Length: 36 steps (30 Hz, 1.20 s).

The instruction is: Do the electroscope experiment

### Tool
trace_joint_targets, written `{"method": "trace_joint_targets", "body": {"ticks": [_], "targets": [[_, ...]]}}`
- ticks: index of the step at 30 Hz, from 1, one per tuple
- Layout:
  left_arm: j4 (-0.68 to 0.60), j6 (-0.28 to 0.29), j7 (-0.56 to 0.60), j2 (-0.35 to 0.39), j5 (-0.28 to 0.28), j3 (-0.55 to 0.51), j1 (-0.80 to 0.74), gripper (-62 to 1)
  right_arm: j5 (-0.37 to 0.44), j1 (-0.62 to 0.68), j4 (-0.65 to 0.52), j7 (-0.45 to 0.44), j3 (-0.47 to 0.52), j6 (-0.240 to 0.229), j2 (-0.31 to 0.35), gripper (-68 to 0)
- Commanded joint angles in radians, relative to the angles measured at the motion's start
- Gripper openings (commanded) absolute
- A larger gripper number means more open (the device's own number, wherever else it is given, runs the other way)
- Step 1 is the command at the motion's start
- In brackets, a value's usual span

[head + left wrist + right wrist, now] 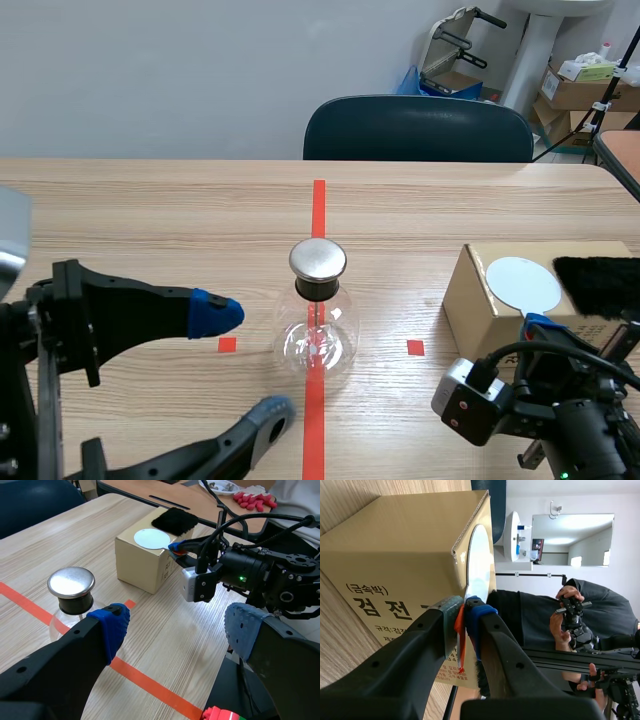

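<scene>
Fingers (215, 313) of the left gripper (248, 360) stood apart at the near left of the table (150, 210), holding nothing, their blue pads pointing toward the middle. In the left wrist view the same gripper (177, 630) was partly open, with bare wood between its pads and the flask (70, 615) just beside its left finger.

At the near right, the right gripper (537, 325) was closed tight on a thin orange handle (460, 630); its own camera showed the gripper (464, 615) with both pads pressed flat on that handle and no gap left.

The glass flask (318, 335) stood upright at the middle of the table on the orange-red line (318, 200), topped by a round metal cap (318, 259) on a dark stopper, apart from both grippers.

To the right of it sat a cardboard box (470, 300). The white disc (525, 283) on the handle lay flat on the box top at the edge nearest the right gripper, and a black furry cloth (600, 280) lay on the same top just beyond the disc.

Past the table's far edge stood a dark chair (418, 128).
</scene>
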<state>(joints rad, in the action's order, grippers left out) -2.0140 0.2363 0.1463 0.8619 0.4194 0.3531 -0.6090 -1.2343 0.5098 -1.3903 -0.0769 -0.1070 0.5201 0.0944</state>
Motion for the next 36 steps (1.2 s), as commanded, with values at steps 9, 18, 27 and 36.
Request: {"method": "trace_joint_targets", "body": {"ticks": [9,18,27,36], "targets": [[-0.014,0.002,-0.039,-0.050,0.006,0.000,-0.003,-18.7,0.000,-0.011,-0.009,0.000,0.004,0.007,0.014,-66.7],[-0.014,0.002,-0.042,-0.050,-0.033,0.000,-0.003,-18.7,0.000,-0.011,-0.009,-0.012,0.004,0.007,0.014,-66.7],[-0.014,0.002,-0.043,-0.050,-0.037,0.000,-0.003,-18.7,0.000,-0.011,-0.009,-0.015,0.004,0.007,0.013,-66.7],[-0.014,0.002,-0.061,-0.050,-0.037,0.000,-0.003,-18.7,0.000,-0.010,-0.009,-0.018,0.003,0.018,0.013,-66.7]]}}
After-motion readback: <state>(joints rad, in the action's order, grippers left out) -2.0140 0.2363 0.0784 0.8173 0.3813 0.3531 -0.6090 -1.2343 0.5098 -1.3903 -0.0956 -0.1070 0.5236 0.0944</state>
